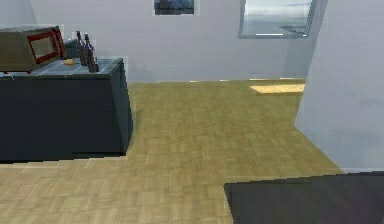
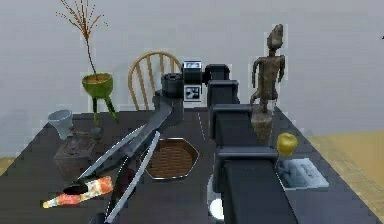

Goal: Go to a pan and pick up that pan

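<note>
Pan: you had a dark, shallow pan with a brownish inside. It lay flat near the middle of the dark worktop, just left of the arm.
Pincer: the pincer reached down-left from its dark body, and its two thin fingers ran past the pan's left rim. You could not tell whether they were above that rim or touching it.
Hold: you could not tell whether the pincer held anything, nor how wide it stood (the pan and a bottle lay on the worktop right at it).
Weight: you should have judged the pan stiff and fairly heavy for its size, and likely metal.
Surface: it was probably smooth and slippery at the rim, though not fragile.
Where to grip: no handle could be made out, so the near left rim was your likeliest hold. It needed a firm bite across the wall (a shallow hold would likely let it tip).
Neighbours: an orange bottle lay on its side near the fingertips. A yellow-green apple and a tall statue stood on the far side of the arm, well apart from the pan.
Risk: in your place, I would have expected a one-sided lift to tilt the pan and nudge the bottle.
</note>
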Robot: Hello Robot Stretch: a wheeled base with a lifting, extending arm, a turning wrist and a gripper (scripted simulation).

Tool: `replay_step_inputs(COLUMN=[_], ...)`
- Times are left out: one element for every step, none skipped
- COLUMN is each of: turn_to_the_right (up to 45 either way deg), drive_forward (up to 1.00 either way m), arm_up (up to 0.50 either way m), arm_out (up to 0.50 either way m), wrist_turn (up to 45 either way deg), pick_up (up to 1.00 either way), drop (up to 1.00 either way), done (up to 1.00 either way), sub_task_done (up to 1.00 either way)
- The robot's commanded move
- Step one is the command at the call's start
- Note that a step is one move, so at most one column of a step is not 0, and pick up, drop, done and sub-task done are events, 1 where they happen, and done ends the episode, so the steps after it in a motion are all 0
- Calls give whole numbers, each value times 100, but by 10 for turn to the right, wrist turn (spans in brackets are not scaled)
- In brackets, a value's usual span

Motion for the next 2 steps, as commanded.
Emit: replay_step_inputs(turn_to_the_right=[0, 0], drive_forward=[0, 0], arm_up=[0, 0], arm_out=[0, 0], wrist_turn=[450, 450], pick_up=[0, 0], drop=[0, 0], done=[0, 0], sub_task_done=[0, 0])
